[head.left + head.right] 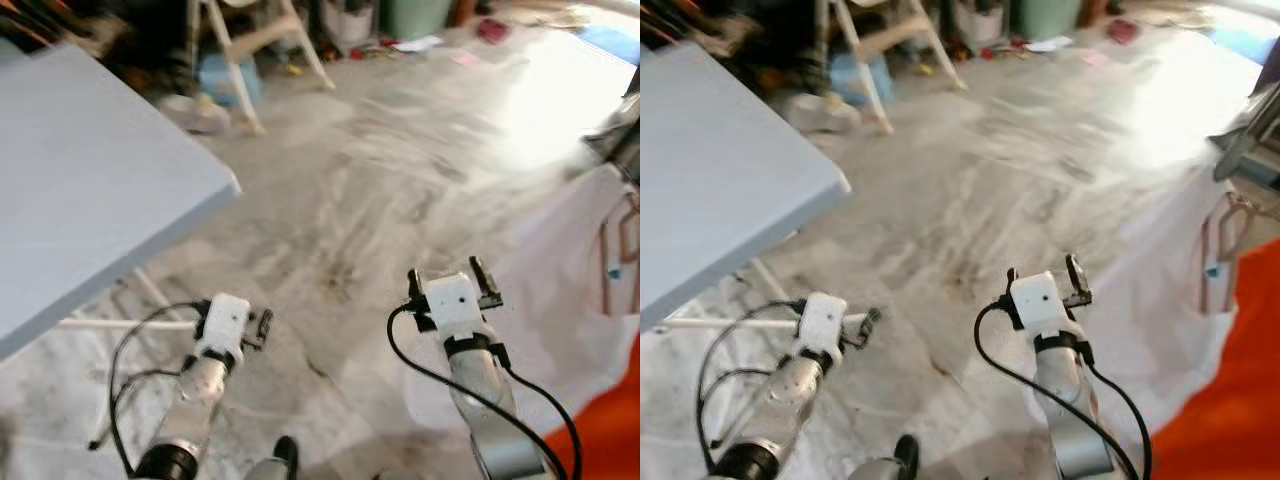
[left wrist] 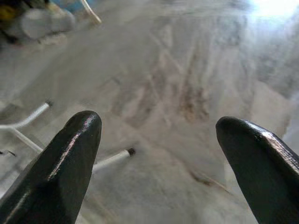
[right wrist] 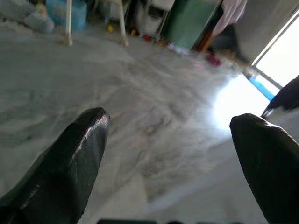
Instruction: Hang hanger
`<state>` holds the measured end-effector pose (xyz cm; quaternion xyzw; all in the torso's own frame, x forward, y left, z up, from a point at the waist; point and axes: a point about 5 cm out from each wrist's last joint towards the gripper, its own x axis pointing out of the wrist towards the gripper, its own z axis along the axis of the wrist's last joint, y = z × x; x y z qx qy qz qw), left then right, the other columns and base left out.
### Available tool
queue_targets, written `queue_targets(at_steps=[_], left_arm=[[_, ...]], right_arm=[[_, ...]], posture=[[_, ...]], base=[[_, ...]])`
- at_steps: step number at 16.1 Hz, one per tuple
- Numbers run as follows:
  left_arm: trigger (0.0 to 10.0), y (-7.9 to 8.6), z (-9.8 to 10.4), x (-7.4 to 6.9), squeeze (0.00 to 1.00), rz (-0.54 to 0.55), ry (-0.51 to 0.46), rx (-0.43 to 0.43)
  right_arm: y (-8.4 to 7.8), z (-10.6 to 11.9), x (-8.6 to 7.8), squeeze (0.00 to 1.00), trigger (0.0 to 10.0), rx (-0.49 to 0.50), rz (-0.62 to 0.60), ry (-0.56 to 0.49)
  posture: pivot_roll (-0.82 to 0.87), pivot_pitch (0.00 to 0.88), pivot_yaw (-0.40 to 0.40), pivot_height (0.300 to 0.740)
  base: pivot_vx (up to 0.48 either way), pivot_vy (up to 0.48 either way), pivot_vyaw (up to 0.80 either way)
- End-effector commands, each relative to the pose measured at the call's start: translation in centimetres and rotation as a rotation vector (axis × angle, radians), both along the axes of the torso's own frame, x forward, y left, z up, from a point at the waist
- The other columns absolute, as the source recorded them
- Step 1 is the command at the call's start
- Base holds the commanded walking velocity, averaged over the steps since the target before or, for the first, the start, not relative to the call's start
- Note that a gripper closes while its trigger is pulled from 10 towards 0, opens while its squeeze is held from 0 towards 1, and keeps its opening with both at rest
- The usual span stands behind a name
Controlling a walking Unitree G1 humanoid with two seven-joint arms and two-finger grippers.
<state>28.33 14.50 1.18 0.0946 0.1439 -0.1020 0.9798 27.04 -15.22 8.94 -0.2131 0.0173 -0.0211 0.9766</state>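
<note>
Two claws, left claw (image 1: 262,328) and right claw (image 1: 447,283), are spread and empty over the floor (image 1: 380,190). The hanger (image 1: 1220,250) lies on white cloth (image 1: 560,290) at right; we risk snagging cloth.

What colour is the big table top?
Pale grey-blue, plain with no pattern: the flat rectangular table top shows best in the left eye view.
</note>
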Motion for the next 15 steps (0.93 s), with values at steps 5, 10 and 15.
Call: queue_targets(at_steps=[5, 10, 15], left_arm=[[10.0, 0.9, -3.2, -1.8, 0.0, 0.034, 0.187, 0.012], [10.0, 2.5, -6.0, -4.3, 0.0, 0.099, 0.394, 0.031], [10.0, 2.9, -7.2, -5.7, 0.0, 0.08, 0.504, 0.07]], right_arm=[[-0.2, -5.0, -0.8, 0.0, 10.0, 0.083, 0.008, 0.19], [-1.2, -10.8, -2.2, 0.0, 10.0, 0.222, -0.081, 0.446], [-2.2, -14.3, -4.7, 0.0, 10.0, 0.254, -0.138, 0.644]], posture=[[-0.1, 0.167, 0.024, 0.74], [-0.08, 0.155, 0.016, 0.74], [-0.07, 0.144, 0.015, 0.74]], base=[[0.0, 0.0, 0.0], [0.0, 0.0, 0.0], [0.0, 0.0, 0.0]])
